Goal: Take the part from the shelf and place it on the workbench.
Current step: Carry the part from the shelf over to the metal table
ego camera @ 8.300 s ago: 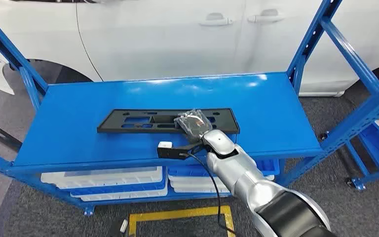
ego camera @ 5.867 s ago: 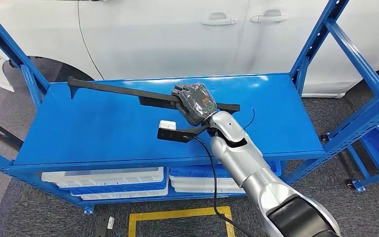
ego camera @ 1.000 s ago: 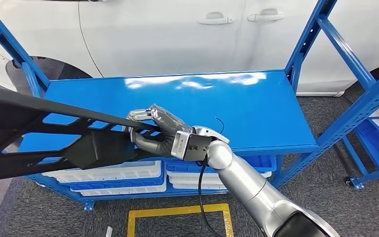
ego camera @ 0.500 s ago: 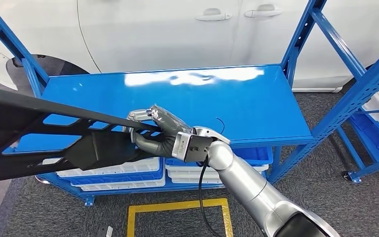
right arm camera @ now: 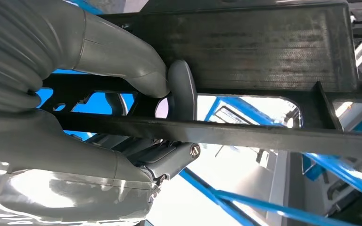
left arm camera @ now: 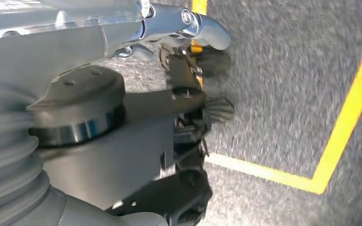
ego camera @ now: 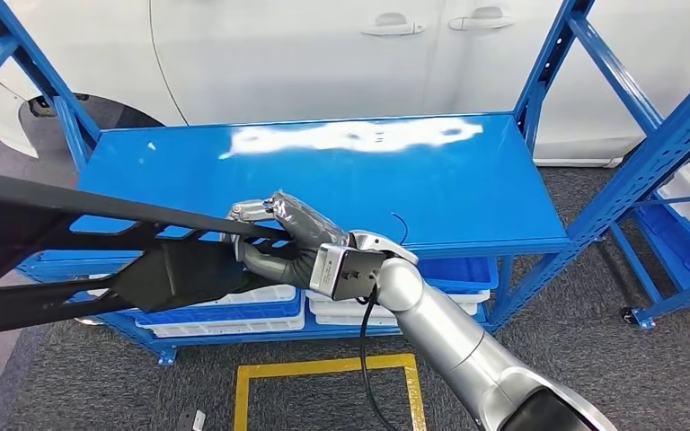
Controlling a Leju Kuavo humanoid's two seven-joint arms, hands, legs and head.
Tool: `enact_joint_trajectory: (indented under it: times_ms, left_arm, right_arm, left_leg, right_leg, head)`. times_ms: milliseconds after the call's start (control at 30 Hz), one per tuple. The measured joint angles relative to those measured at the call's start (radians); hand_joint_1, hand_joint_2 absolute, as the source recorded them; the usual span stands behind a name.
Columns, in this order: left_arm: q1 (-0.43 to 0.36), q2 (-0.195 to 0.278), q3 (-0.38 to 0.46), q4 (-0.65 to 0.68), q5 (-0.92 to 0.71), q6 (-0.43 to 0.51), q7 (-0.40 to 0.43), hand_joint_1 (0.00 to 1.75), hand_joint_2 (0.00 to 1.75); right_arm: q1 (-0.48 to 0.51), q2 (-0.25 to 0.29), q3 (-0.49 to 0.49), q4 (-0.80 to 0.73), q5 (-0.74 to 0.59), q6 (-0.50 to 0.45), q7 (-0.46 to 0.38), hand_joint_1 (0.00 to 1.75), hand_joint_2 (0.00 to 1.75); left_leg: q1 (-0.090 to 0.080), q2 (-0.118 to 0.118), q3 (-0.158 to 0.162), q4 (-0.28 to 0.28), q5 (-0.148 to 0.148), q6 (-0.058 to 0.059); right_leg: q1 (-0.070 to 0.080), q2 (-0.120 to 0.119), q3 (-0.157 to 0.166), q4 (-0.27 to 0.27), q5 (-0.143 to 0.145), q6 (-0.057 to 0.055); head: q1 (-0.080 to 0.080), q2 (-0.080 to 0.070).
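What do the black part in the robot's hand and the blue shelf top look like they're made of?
The black part, gripped by the right hand, looks like moulded plastic: matte, with ribs and cut-out openings and a fine surface grain in the right wrist view. The shelf top looks like sheet metal with glossy blue paint, since it throws back bright white reflections. Neither material is certain from looks alone.

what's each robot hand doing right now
Left robot hand: holding nothing.
Right robot hand: holding the black part.
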Motion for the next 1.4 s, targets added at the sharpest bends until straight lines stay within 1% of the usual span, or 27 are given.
enact_joint_trajectory:
  times_ms: [67, 133, 167, 200, 233, 267, 333, 400, 500, 533, 600, 667, 700, 733, 767, 833, 900, 967, 1033, 1067, 1100, 1167, 1200, 1233, 1267, 1367, 1400]
  left_arm:
    - [-0.001, 0.000, 0.000, 0.000, 0.000, -0.001, 0.000, 0.00, 1.75]
    - [-0.003, 0.000, 0.000, 0.000, 0.000, -0.002, 0.000, 0.00, 1.75]
    - [-0.002, 0.000, 0.000, 0.000, 0.000, -0.003, 0.000, 0.00, 1.75]
    - [-0.001, 0.000, 0.000, 0.000, -0.001, -0.003, 0.001, 0.00, 1.75]
    - [0.000, 0.000, 0.000, 0.000, -0.001, -0.003, 0.001, 0.00, 1.75]
    - [0.001, 0.000, 0.000, 0.000, -0.002, -0.004, 0.001, 0.00, 1.75]
    - [0.001, 0.000, 0.000, 0.000, -0.003, -0.006, 0.001, 0.00, 1.75]
    - [0.000, 0.000, 0.000, 0.000, -0.006, -0.009, 0.001, 0.00, 1.75]
    - [0.001, 0.000, 0.000, 0.000, -0.010, -0.011, 0.003, 0.00, 1.75]
    - [0.002, 0.000, 0.000, 0.000, -0.011, -0.011, 0.003, 0.00, 1.75]
    - [0.001, 0.000, 0.000, 0.000, -0.013, -0.011, 0.003, 0.00, 1.75]
    - [0.002, 0.001, 0.000, 0.000, -0.013, -0.011, 0.004, 0.00, 1.75]
    - [0.002, 0.001, 0.000, 0.000, -0.014, -0.011, 0.005, 0.00, 1.75]
    - [0.003, 0.001, 0.000, 0.000, -0.015, -0.011, 0.006, 0.00, 1.75]
    - [0.003, 0.001, 0.000, 0.000, -0.016, -0.011, 0.006, 0.00, 1.75]
    - [0.001, 0.001, 0.000, 0.000, -0.017, -0.011, 0.007, 0.00, 1.75]
    - [-0.002, 0.001, 0.000, 0.000, -0.018, -0.011, 0.008, 0.00, 1.75]
    - [-0.001, 0.001, 0.000, 0.000, -0.019, -0.012, 0.009, 0.00, 1.75]
    - [-0.001, 0.001, 0.000, 0.000, -0.019, -0.012, 0.010, 0.00, 1.75]
    - [-0.002, 0.000, 0.000, 0.000, -0.020, -0.012, 0.011, 0.00, 1.75]
    - [-0.004, 0.000, 0.000, 0.000, -0.020, -0.012, 0.011, 0.00, 1.75]
    - [-0.005, 0.000, -0.001, 0.000, -0.020, -0.013, 0.011, 0.00, 1.75]
    - [-0.005, 0.000, -0.001, 0.000, -0.020, -0.013, 0.011, 0.00, 1.75]
    - [-0.004, 0.000, -0.001, 0.000, -0.020, -0.013, 0.011, 0.00, 1.75]
    - [-0.003, 0.000, -0.001, 0.000, -0.020, -0.013, 0.011, 0.00, 1.75]
    - [-0.004, 0.000, 0.000, 0.000, -0.020, -0.013, 0.011, 0.00, 1.75]
    - [-0.005, 0.000, 0.000, 0.000, -0.020, -0.013, 0.010, 0.00, 1.75]
  right_arm:
    - [0.000, -0.001, 0.000, -0.002, 0.001, 0.000, 0.000, 1.75, 1.75]
    - [0.003, -0.002, 0.000, -0.004, 0.002, -0.001, 0.001, 1.75, 1.75]
    - [0.006, -0.003, 0.000, -0.005, 0.003, -0.001, 0.001, 1.75, 1.75]
    - [0.010, -0.004, 0.000, -0.005, 0.003, -0.001, 0.002, 1.75, 1.75]
    - [0.012, -0.005, 0.000, -0.005, 0.004, -0.001, 0.003, 1.75, 1.75]
    - [0.013, -0.006, 0.000, -0.006, 0.004, -0.001, 0.004, 1.75, 1.75]
    - [0.013, -0.006, 0.000, -0.009, 0.005, -0.001, 0.005, 1.75, 1.75]
    - [0.014, -0.006, 0.000, -0.014, 0.006, -0.002, 0.005, 1.75, 1.75]
    - [0.016, -0.006, 0.000, -0.017, 0.010, -0.002, 0.007, 1.75, 1.75]
    - [0.017, -0.006, 0.000, -0.018, 0.012, -0.002, 0.009, 1.75, 1.75]
    - [0.017, -0.005, 0.000, -0.022, 0.016, -0.003, 0.011, 1.75, 1.75]
    - [0.020, -0.006, 0.000, -0.025, 0.019, -0.003, 0.013, 1.75, 1.75]
    - [0.024, -0.006, 0.000, -0.025, 0.020, -0.003, 0.014, 1.75, 1.75]
    - [0.027, -0.006, 0.000, -0.025, 0.021, -0.003, 0.014, 1.75, 1.75]
    - [0.030, -0.006, 0.000, -0.026, 0.021, -0.003, 0.015, 1.75, 1.75]
    - [0.031, -0.006, -0.001, -0.031, 0.021, -0.004, 0.015, 1.75, 1.75]
    - [0.031, -0.006, -0.002, -0.038, 0.022, -0.004, 0.015, 1.75, 1.75]
    - [0.031, -0.006, -0.002, -0.041, 0.022, -0.004, 0.015, 1.75, 1.75]
    - [0.032, -0.006, -0.003, -0.041, 0.024, -0.004, 0.016, 1.75, 1.75]
    - [0.031, -0.006, -0.004, -0.042, 0.025, -0.004, 0.016, 1.75, 1.75]
    - [0.031, -0.007, -0.005, -0.042, 0.025, -0.004, 0.016, 1.75, 1.75]
    - [0.031, -0.010, -0.007, -0.043, 0.026, -0.004, 0.017, 1.75, 1.75]
    - [0.032, -0.012, -0.007, -0.043, 0.027, -0.003, 0.017, 1.75, 1.75]
    - [0.033, -0.013, -0.007, -0.043, 0.027, -0.003, 0.017, 1.75, 1.75]
    - [0.033, -0.014, -0.007, -0.043, 0.028, -0.003, 0.018, 1.75, 1.75]
    - [0.022, -0.015, -0.006, -0.042, 0.028, 0.000, 0.019, 1.75, 1.75]
    - [0.018, -0.014, -0.006, -0.042, 0.028, 0.000, 0.020, 1.75, 1.75]
  left_leg:
    - [0.004, 0.004, -0.004, -0.013, 0.018, 0.016]
    - [0.004, 0.006, -0.016, -0.015, 0.029, 0.025]
    - [0.003, 0.006, -0.024, -0.013, 0.033, 0.026]
    - [0.003, 0.006, -0.032, -0.010, 0.037, 0.025]
    - [0.002, 0.006, -0.040, -0.007, 0.040, 0.025]
    - [0.002, 0.006, -0.047, -0.002, 0.042, 0.023]
    - [0.000, 0.006, -0.059, 0.011, 0.043, 0.019]
    - [-0.003, 0.005, -0.071, 0.022, 0.046, 0.011]
    - [-0.002, 0.005, -0.079, 0.024, 0.052, -0.006]
    - [-0.001, 0.004, -0.083, 0.033, 0.042, -0.012]
    - [0.004, 0.004, -0.110, 0.103, -0.014, -0.025]
    - [0.009, 0.004, -0.152, 0.229, -0.087, -0.036]
    - [0.011, 0.004, -0.163, 0.275, -0.106, -0.040]
    - [0.012, 0.004, -0.158, 0.288, -0.108, -0.041]
    - [0.012, 0.004, -0.134, 0.260, -0.091, -0.041]
    - [0.012, 0.003, -0.047, 0.121, -0.041, -0.036]
    - [0.007, 0.002, 0.009, 0.018, -0.016, -0.026]
    - [0.002, 0.000, 0.011, 0.002, -0.012, -0.014]
    - [0.005, 0.001, 0.006, -0.005, 0.002, 0.001]
    - [0.007, 0.003, 0.002, -0.010, 0.010, 0.010]
    - [0.009, 0.005, -0.003, -0.014, 0.018, 0.017]
    - [0.005, 0.007, -0.020, -0.013, 0.030, 0.025]
    - [0.004, 0.007, -0.029, -0.011, 0.035, 0.025]
    - [0.003, 0.007, -0.038, -0.008, 0.039, 0.025]
    - [0.002, 0.006, -0.046, -0.004, 0.043, 0.024]
    - [0.000, 0.006, -0.066, 0.012, 0.048, 0.018]
    - [-0.001, 0.006, -0.072, 0.017, 0.050, 0.014]
  right_leg:
    - [0.000, 0.002, -0.019, 0.042, -0.039, 0.009]
    - [-0.001, 0.002, -0.065, 0.161, -0.118, 0.012]
    - [-0.002, 0.002, -0.088, 0.225, -0.149, 0.013]
    - [-0.002, 0.002, -0.099, 0.265, -0.163, 0.014]
    - [-0.002, 0.002, -0.093, 0.269, -0.159, 0.014]
    - [-0.002, 0.002, -0.066, 0.232, -0.138, 0.013]
    - [0.000, 0.002, 0.015, 0.097, -0.088, 0.006]
    - [0.003, 0.003, 0.056, 0.014, -0.066, -0.004]
    - [0.005, 0.003, 0.050, 0.004, -0.055, -0.021]
    - [0.003, 0.002, 0.048, 0.000, -0.049, -0.027]
    - [-0.001, -0.002, 0.040, -0.006, -0.036, -0.037]
    - [-0.001, -0.002, 0.028, -0.006, -0.027, -0.039]
    - [0.000, -0.002, 0.022, -0.005, -0.023, -0.039]
    - [0.000, -0.002, 0.017, -0.005, -0.018, -0.038]
    - [-0.001, -0.002, 0.012, -0.004, -0.014, -0.037]
    - [0.000, -0.001, 0.007, -0.005, -0.007, -0.031]
    - [0.001, 0.000, 0.002, -0.005, 0.002, -0.020]
    - [0.001, 0.000, -0.002, -0.007, 0.011, -0.007]
    - [0.000, 0.000, -0.008, -0.003, 0.008, 0.006]
    - [0.000, 0.001, -0.017, 0.017, -0.012, 0.010]
    - [0.000, 0.002, -0.034, 0.059, -0.045, 0.013]
    - [-0.001, 0.002, -0.083, 0.191, -0.126, 0.015]
    - [-0.001, 0.002, -0.101, 0.249, -0.152, 0.016]
    - [-0.001, 0.002, -0.104, 0.275, -0.159, 0.016]
    - [-0.001, 0.002, -0.087, 0.260, -0.148, 0.015]
    - [0.001, 0.002, 0.029, 0.070, -0.079, 0.006]
    - [0.003, 0.002, 0.051, 0.026, -0.068, 0.001]
  head:
    - [0.001, 0.000]
    - [0.002, 0.000]
    - [0.002, 0.000]
    - [0.002, 0.000]
    - [0.001, 0.000]
    - [0.001, 0.000]
    - [0.001, 0.000]
    - [0.001, 0.000]
    - [0.001, 0.000]
    - [0.000, 0.000]
    - [-0.003, 0.000]
    - [-0.004, 0.000]
    - [-0.004, 0.000]
    - [-0.004, 0.000]
    - [-0.004, 0.000]
    - [-0.004, 0.000]
    - [-0.004, 0.000]
    - [-0.004, 0.000]
    - [-0.003, 0.000]
    - [-0.002, 0.000]
    - [-0.002, 0.000]
    - [-0.001, 0.000]
    - [-0.001, 0.000]
    - [-0.001, 0.000]
    - [-0.001, 0.000]
    - [-0.001, 0.000]
    - [-0.001, 0.000]
